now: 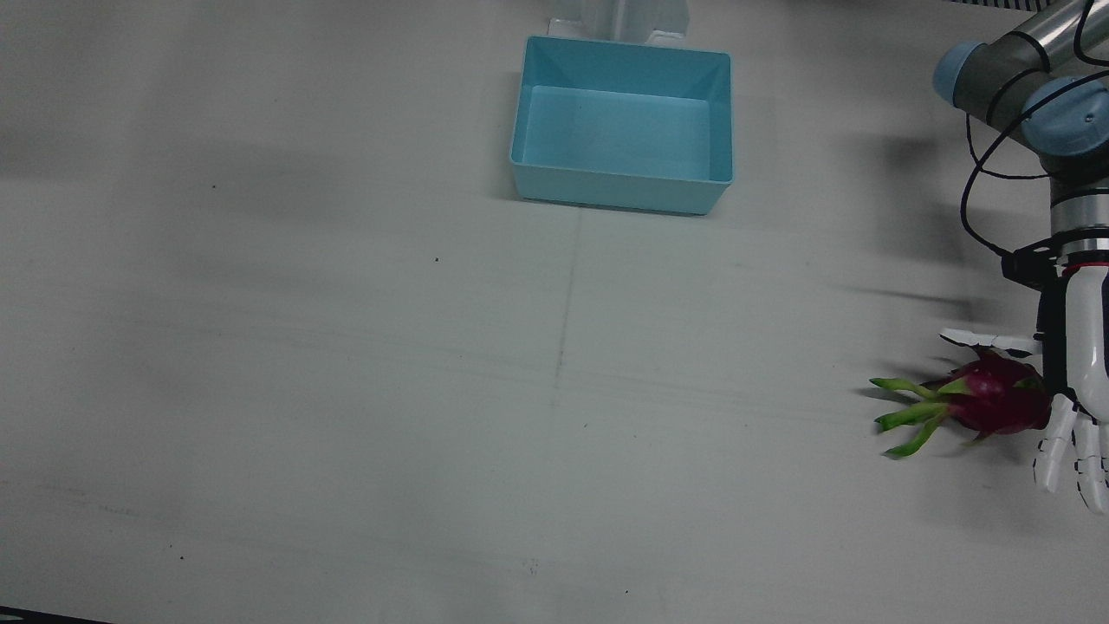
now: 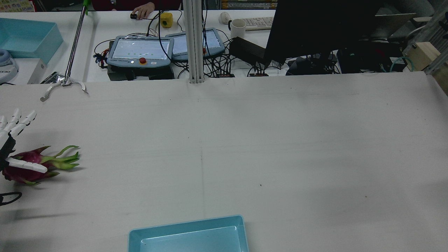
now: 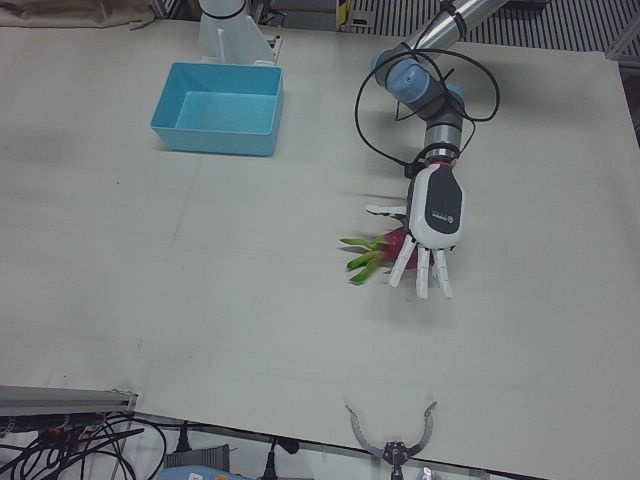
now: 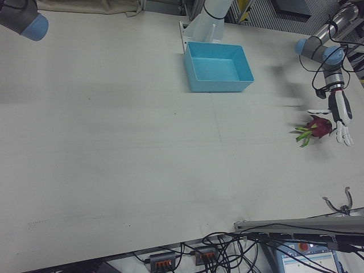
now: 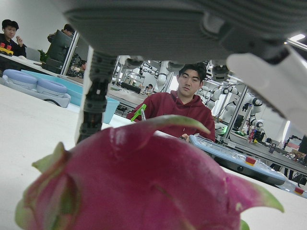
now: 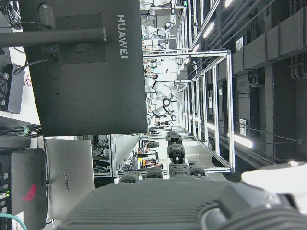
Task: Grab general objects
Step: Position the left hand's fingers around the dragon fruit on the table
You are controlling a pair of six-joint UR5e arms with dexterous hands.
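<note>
Hovering spread-fingered, left hand (image 3: pixel 432 218) covers 1 dragon fruit (image 1: pixel 996 400), 1 bin (image 1: pixel 622 124) apart.

Magenta dragon fruit (image 1: pixel 996 400) — sideways, green-tipped — on table

A big white table (image 1: pixel 346 390) holds two things. A blue box (image 1: pixel 622 126) sits near the robot's side. A pink dragon fruit (image 1: pixel 988 400) with green tips lies under the robot's left hand.

Dragon fruit (image 1: pixel 996 400) on table (image 1: pixel 346 390) under left robot hand (image 1: pixel 1079 381), bin (image 1: pixel 624 121) far off nr pedestals
</note>
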